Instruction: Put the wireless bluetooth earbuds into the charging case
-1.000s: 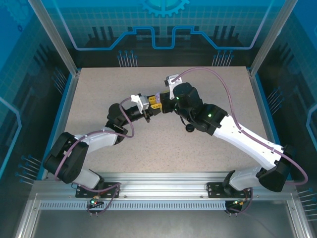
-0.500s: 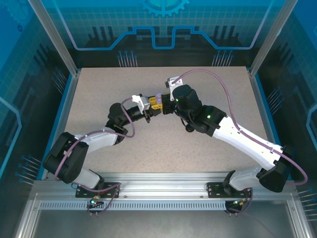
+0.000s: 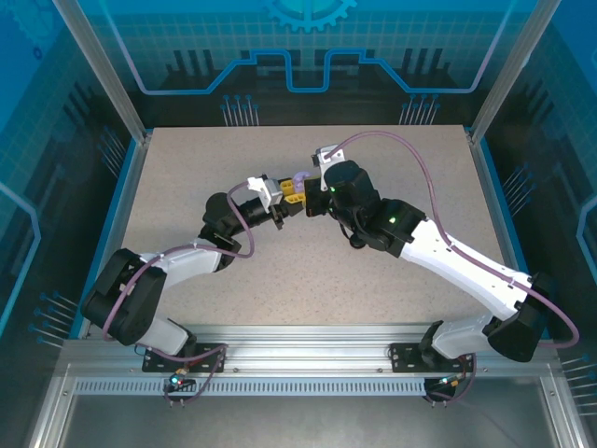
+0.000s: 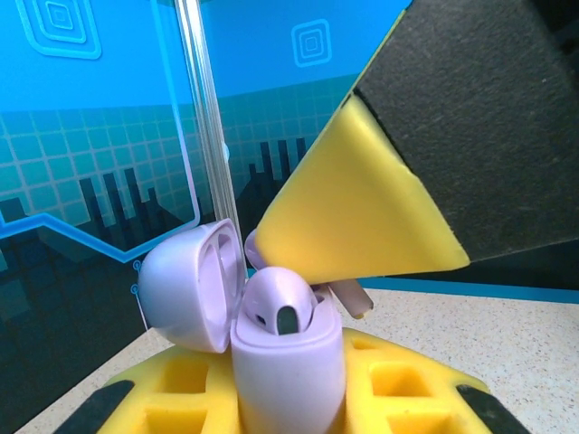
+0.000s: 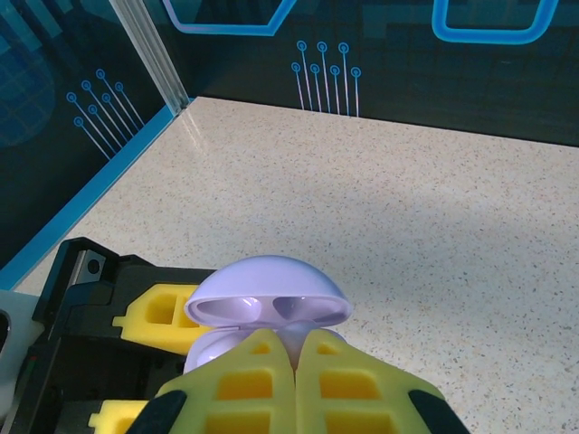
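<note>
From above, both arms meet over the middle of the desk (image 3: 187,168). The left end effector (image 3: 285,198) and the right end effector (image 3: 308,189) sit tip to tip, with the lavender charging case (image 3: 298,176) between them and lifted off the surface.

From the left wrist, the case is upright and clamped between that end effector's two yellow fingers (image 4: 181,391), with its lid (image 4: 185,285) swung open to the left. One lavender earbud (image 4: 282,303) sits down in its well. A yellow finger of the right end effector (image 4: 362,208) comes in from the upper right, right over the case mouth. Just under its tip lies a pale stem (image 4: 351,298), which I take for the second bud. I cannot tell whether it is pinched or only being pressed.

From the right wrist, its two fingers are pressed together, tips touching, directly above the open case. The lid stands up behind them.

As I judge it, the lavender pair is about half done. One bud is seated and the other is at the opening but not down yet. After that, the lid needs shutting. I can't speak to any other pairs from here.
</note>
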You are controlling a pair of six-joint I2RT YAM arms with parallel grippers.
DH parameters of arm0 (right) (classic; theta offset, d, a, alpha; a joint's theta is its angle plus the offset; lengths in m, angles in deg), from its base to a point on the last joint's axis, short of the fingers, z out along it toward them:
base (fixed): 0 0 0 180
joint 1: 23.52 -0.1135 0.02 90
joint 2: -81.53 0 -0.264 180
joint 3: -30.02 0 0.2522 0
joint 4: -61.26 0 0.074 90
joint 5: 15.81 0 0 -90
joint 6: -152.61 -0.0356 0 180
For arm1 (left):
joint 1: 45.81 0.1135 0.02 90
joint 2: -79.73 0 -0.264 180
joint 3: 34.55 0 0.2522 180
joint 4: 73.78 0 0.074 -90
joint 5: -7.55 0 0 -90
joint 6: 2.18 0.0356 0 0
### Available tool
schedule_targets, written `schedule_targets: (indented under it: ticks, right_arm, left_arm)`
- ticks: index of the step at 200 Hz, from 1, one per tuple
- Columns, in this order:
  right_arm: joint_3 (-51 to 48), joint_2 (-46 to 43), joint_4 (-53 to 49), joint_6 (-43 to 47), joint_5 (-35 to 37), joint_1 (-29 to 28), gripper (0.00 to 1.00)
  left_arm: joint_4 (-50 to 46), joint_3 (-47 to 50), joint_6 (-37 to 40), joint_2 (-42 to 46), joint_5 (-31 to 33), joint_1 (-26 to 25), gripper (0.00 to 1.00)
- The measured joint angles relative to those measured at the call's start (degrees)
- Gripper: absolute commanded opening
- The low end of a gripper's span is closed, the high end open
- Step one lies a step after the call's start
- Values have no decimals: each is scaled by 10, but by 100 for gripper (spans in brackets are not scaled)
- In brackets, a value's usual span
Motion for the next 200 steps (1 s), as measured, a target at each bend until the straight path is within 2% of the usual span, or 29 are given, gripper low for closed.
schedule_targets:
  ticks: [70,200]
  right_arm:
    - [-23,-67,30,-19,-2,-3,5]
    - [-22,-12,58,-21,1,-6,5]
  left_arm:
    - [2,0,0,0,0,0,0]
    - [8,-5,0,0,-4,0,0]
